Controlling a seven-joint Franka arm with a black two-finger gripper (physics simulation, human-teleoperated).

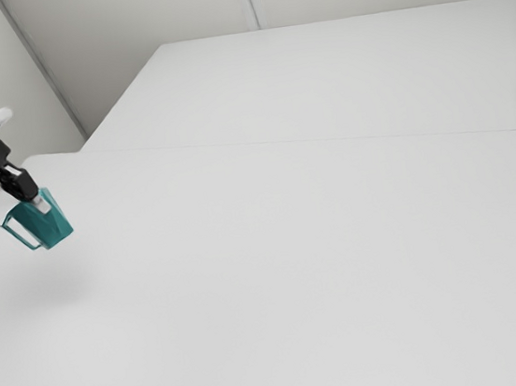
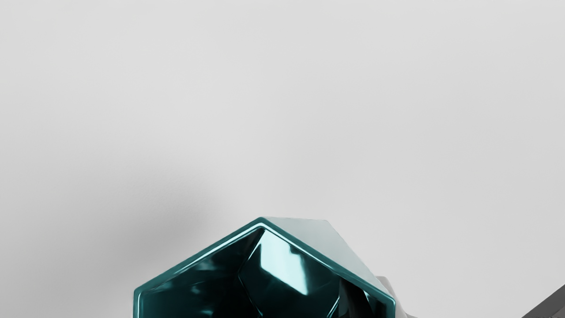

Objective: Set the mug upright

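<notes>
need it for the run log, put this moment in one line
gripper: shut on mug | mug: tilted, above table | handle: exterior view's left side | upright: not yet

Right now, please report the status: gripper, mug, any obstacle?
Gripper shut on teal mug. Mug tilted, held above table, not set down. No obstacle seen beside it.

Lighting: bright, diffuse, near-colourless; source not determinable by us. Shadows: one soft, faint-edged patch on the pale worktop (image 1: 293, 245) in the exterior view; in the wrist view, we record a blurred grey shadow beside the mug (image 2: 198, 269). Glare: hard white-cyan reflections inside the mug, bright lines along its rim. Focus: mug edges crisp.
</notes>
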